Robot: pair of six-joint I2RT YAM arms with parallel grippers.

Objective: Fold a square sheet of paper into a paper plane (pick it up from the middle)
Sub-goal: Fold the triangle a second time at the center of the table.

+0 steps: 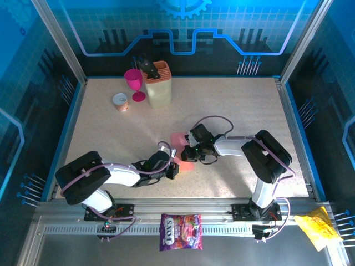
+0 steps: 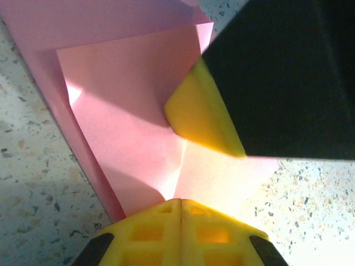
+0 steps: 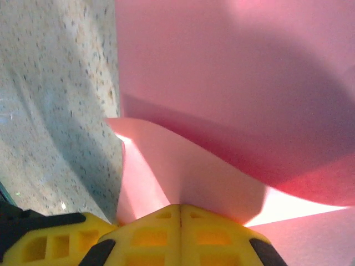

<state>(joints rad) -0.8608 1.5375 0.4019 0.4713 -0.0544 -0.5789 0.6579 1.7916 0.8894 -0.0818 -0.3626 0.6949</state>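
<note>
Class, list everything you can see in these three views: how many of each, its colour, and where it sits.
square sheet of paper: one, pink-red, partly folded, middle of the table between the grippers
goblet: one, magenta, far left of the table
knife block: one, beige, right beside the goblet, dark handles in it
small tin: one, pale with orange, just left of the goblet
candy bag: one, purple printed, on the metal ledge in front of the table
wrapper: one, yellow, crinkled, right end of the ledge
table: one, speckled beige
left gripper: one, yellow fingers, closed, tips at the sheet
right gripper: one, yellow fingers, closed, tips at the sheet
</note>
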